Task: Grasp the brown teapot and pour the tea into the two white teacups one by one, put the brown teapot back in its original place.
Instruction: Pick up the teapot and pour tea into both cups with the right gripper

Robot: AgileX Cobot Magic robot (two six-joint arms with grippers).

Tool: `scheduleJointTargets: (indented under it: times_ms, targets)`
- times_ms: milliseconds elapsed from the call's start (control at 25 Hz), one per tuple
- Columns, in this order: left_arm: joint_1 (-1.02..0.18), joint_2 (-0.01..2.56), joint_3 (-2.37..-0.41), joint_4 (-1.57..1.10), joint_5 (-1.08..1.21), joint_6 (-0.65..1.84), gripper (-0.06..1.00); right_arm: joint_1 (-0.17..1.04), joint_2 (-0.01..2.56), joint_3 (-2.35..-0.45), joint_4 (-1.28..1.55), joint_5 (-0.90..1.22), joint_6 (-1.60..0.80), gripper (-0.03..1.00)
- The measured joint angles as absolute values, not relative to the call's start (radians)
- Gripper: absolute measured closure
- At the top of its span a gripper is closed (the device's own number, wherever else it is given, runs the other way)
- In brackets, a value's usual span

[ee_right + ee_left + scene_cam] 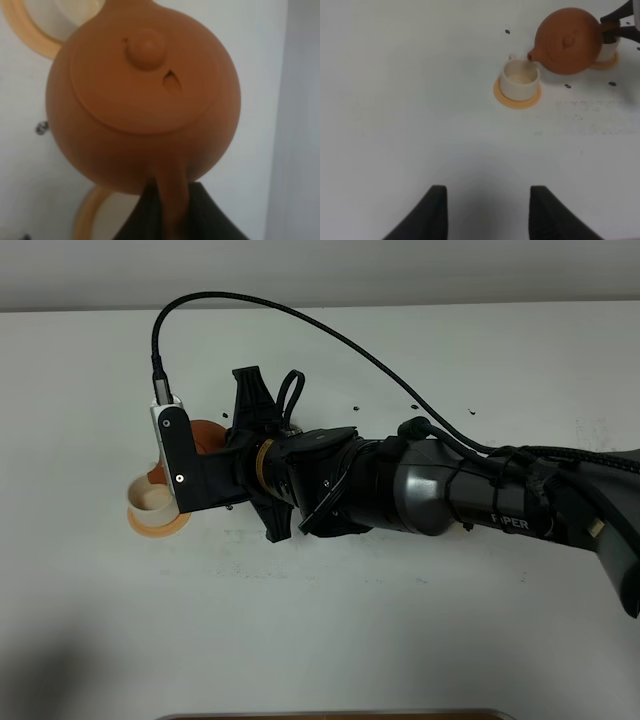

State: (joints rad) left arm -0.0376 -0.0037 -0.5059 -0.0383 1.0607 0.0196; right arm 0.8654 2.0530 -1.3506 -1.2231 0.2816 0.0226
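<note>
Item 1: brown teapot (568, 41) | we see right gripper (170, 212) pinching its handle | spout points away, over teacup (519, 79) rim | left gripper (488, 190) spread, empty.

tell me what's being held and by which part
The brown teapot, by its loop handle, in the right gripper; the left gripper holds nothing.
</note>
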Motion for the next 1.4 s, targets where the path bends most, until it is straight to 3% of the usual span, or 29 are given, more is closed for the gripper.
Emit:
scheduleJointTargets:
  times_ms: [1400]
  targets:
    - [-0.038,-0.004,-0.506,-0.038,1.061,0.019,0.54,0.865,2.077,-1.369,-1.447,0.281,-0.009,0.85]
